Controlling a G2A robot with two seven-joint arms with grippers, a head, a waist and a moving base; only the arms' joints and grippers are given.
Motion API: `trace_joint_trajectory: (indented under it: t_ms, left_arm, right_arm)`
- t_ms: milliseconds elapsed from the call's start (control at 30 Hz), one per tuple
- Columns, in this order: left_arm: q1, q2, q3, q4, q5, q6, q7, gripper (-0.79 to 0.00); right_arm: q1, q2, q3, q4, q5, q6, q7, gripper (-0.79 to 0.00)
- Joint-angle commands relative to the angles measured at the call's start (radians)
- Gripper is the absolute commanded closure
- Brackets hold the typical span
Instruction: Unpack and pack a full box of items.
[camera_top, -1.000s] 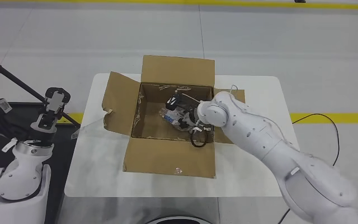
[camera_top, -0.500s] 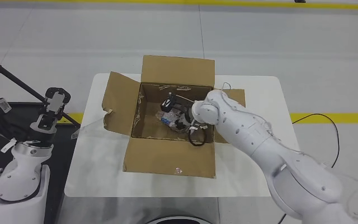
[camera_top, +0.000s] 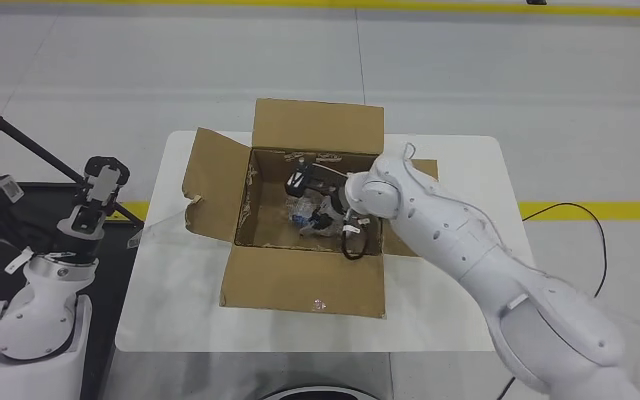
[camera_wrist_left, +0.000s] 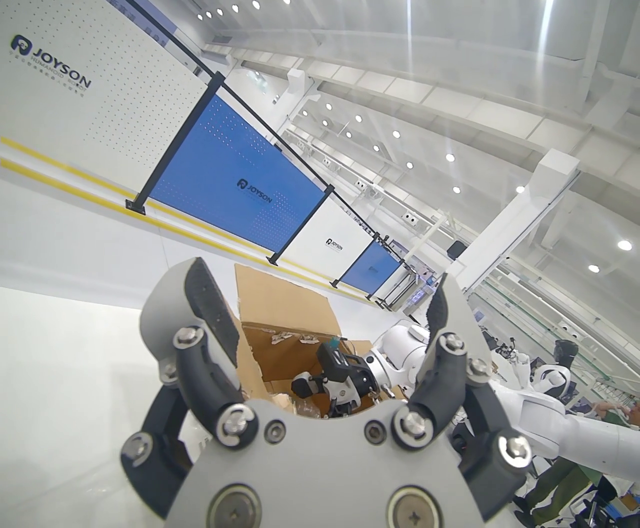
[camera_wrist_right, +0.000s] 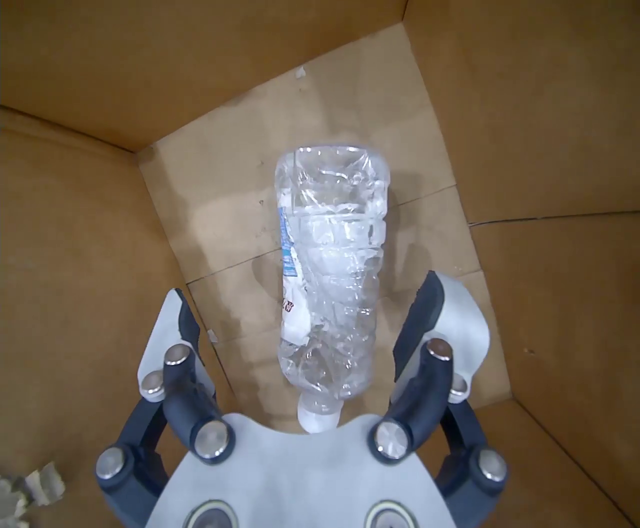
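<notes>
An open cardboard box (camera_top: 300, 275) stands on the white table (camera_top: 160, 310) with its flaps folded out. A crumpled clear plastic bottle (camera_wrist_right: 332, 270) lies on the box floor, its white cap toward my right gripper. My right gripper (camera_wrist_right: 307, 305) is down inside the box, open, its fingers on either side of the bottle's lower half without closing on it. In the top view the right gripper (camera_top: 312, 205) sits over the bottle (camera_top: 303, 212). My left gripper (camera_wrist_left: 320, 295) is open and holds nothing, off the table's left side (camera_top: 100, 182), facing the box (camera_wrist_left: 280, 325).
A black cable loop (camera_top: 354, 247) hangs from my right wrist near the box's right wall. Torn patches of cardboard (camera_wrist_right: 30, 487) cling to the box walls. A black tripod leg (camera_top: 40, 150) stands left of the table. The table's front and left areas are bare.
My right gripper has risen slightly over the bottle inside the box. The left arm stays almost still.
</notes>
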Motion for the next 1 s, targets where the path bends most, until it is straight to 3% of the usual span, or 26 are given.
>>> trace_joint_trajectory:
  t_ms: [0, 133, 333, 533, 767, 967]
  left_arm:
    - [0.002, 0.000, 0.000, 0.000, 0.001, -0.001, 0.001, -0.785]
    - [0.004, -0.001, 0.003, -0.003, 0.000, -0.003, 0.001, -0.785]
    - [0.004, -0.001, 0.006, -0.005, -0.001, -0.005, 0.001, -0.785]
    - [0.004, -0.001, 0.005, -0.005, -0.002, -0.006, 0.000, -0.785]
    - [-0.003, 0.000, 0.014, -0.005, 0.002, -0.001, -0.012, -0.785]
    - [-0.022, 0.000, 0.040, -0.005, 0.015, 0.010, -0.024, -0.785]
  right_arm:
    - [-0.015, 0.028, 0.037, -0.082, -0.018, 0.019, 0.024, -0.785]
    - [-0.085, 0.104, 0.145, -0.302, -0.078, 0.069, 0.090, -0.785]
    - [-0.278, 0.222, 0.382, -0.668, -0.184, 0.130, 0.222, -0.785]
    - [-0.476, 0.304, 0.668, -0.906, -0.282, 0.185, 0.297, -0.785]
    - [-0.685, 0.363, 1.035, -1.023, -0.385, 0.271, 0.348, -0.785]
    - [-0.833, 0.390, 1.289, -0.978, -0.361, 0.273, 0.390, -0.785]
